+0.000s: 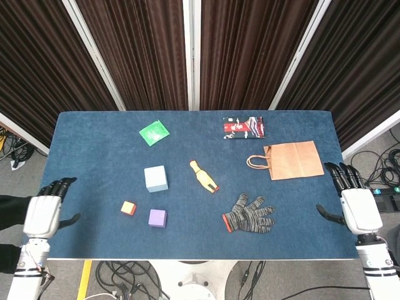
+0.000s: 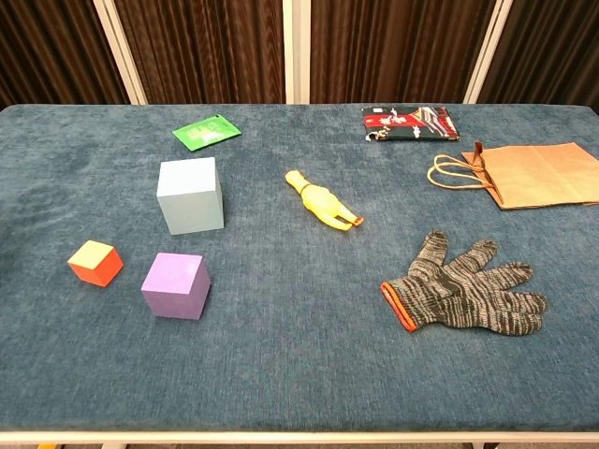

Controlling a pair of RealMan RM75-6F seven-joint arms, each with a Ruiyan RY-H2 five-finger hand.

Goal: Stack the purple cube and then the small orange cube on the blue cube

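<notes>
Standing apart on the blue fabric-covered table, all three task blocks are unstacked, so no step is yet done. The pale blue cube, largest of the three, sits left of centre; the purple cube lies on the near side of it, close but not touching; the small orange cube with a yellow top lies just left of the purple one, also clear of it.

The left hand hovers off the table's left edge, fingers spread, holding nothing. The right hand is at the right edge, likewise spread and empty. Neither appears in the chest view.

Judgement: the step in hand is the first pick. The left hand is the nearer and would need to travel in over the table, come down around the purple cube without nudging the orange neighbour, then lift and centre it on the blue cube's flat top.

Other items present: yellow rubber chicken toy, grey knitted glove, brown paper bag, green packet, red printed pouch.
</notes>
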